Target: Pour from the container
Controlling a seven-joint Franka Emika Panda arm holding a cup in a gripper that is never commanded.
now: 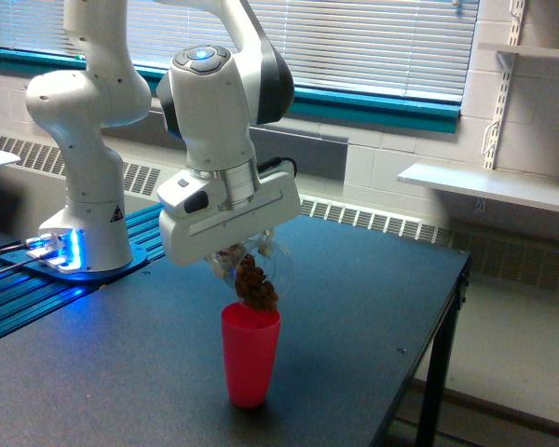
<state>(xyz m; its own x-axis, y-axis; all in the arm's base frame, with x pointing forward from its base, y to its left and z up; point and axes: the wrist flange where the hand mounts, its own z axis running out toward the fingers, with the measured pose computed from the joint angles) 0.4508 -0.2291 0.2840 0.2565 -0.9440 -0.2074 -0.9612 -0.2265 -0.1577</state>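
blue light glows at the arm's base (pixel 61 250) on the exterior view's left. next i see my gripper (pixel 247 259), jaws closed on the container (pixel 261 270), a clear rounded jar tipped mouth-down directly over the red cup (pixel 251 355). brown stuff (pixel 255 286) hangs at its lip, touching the cup's rim. the cup stands upright on the black table (pixel 354 307).

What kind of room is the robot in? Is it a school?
Probably a lab or workshop in a school-like building. A big white robot arm is bolted beside a black table, and behind it are painted block walls, window blinds and a long heater under the window.
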